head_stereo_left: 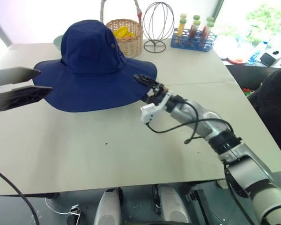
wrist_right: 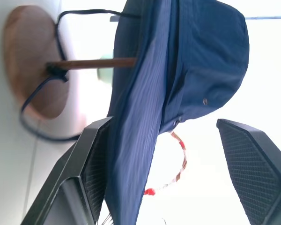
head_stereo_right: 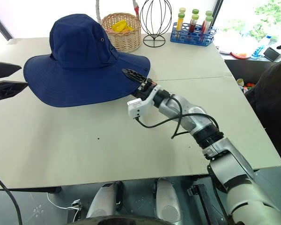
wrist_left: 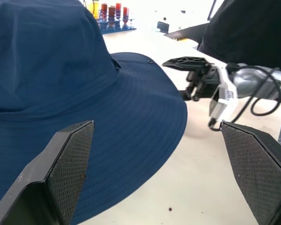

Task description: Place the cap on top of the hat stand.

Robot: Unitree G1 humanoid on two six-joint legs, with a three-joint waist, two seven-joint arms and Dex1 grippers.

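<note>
Navy-blue cap (head_stereo_left: 91, 65) in the upper left of the head view, already seated on the wooden hat stand (wrist_right: 35, 61), whose pole and round base appear under the brim in the right wrist view; wicker basket (head_stereo_left: 125, 35), wire globe stand (head_stereo_left: 158, 26) and test-tube rack (head_stereo_left: 193, 35) behind it, along the top. Release step by the look of it: right gripper (head_stereo_left: 147, 86) at the brim's right edge, fingers parted around the fabric and clamping nothing; left gripper (head_stereo_left: 18, 86) at the left edge, wide open and empty. Next, probably: drawing both clear without snagging the brim.

cap (head_stereo_left: 91, 70) on hat stand (wrist_right: 35, 63), on table (head_stereo_left: 131, 150); basket (head_stereo_left: 126, 35) behind cap.
</note>
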